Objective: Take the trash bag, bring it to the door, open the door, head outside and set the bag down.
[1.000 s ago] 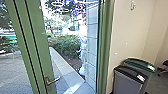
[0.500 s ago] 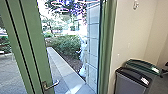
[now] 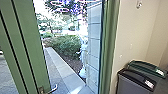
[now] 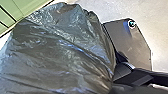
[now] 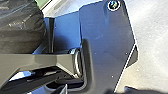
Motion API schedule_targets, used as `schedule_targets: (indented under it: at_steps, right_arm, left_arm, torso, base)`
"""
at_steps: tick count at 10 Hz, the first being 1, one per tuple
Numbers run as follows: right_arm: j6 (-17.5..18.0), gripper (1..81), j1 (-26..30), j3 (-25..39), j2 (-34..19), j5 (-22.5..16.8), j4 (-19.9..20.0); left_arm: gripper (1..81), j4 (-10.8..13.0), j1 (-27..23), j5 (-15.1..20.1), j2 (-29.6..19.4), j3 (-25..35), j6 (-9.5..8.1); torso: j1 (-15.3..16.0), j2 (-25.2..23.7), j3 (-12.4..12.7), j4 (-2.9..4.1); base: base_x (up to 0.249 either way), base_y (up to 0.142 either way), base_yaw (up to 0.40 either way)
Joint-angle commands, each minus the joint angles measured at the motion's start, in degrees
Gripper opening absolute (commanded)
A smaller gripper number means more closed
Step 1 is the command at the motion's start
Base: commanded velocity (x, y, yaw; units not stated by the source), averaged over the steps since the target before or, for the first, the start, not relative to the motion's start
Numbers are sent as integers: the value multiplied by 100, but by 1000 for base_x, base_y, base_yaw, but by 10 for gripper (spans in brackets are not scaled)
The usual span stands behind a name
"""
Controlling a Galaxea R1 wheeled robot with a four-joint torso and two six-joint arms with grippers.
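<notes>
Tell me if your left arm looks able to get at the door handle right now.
Perhaps not easily: the trash bag bulks large before the left wrist camera and could get in the way, though nothing covers the handle in the head view.

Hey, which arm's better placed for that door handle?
Probably the right: the trash bag looms large in the left wrist view but takes up less of the right's. Against that, the door handle lies left of centre ahead, so the right may have to reach across.

Cream wall [image 3: 135, 30], green hedge [image 3: 66, 46] in daylight
</notes>
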Motion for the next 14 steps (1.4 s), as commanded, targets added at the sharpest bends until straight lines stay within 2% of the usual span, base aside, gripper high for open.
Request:
schedule_targets:
  at_steps: [1,7,14]
  right_arm:
    - [-4,811,255,26,62,-250,-15]
    - [-4,811,254,35,79,-250,-24]
    - [-13,811,254,26,88,-250,-24]
  left_arm:
    - [10,49,-362,286,-17,2,32]
    - [10,49,-353,286,-8,2,23]
    - [10,49,-362,295,-25,2,23]
  torso:
    - [5,0,0,0]
    - [5,0,0,0]
    - [5,2,0,0]
  base:
    - [117,0,0]
    - [94,0,0]
    - [0,0,0]
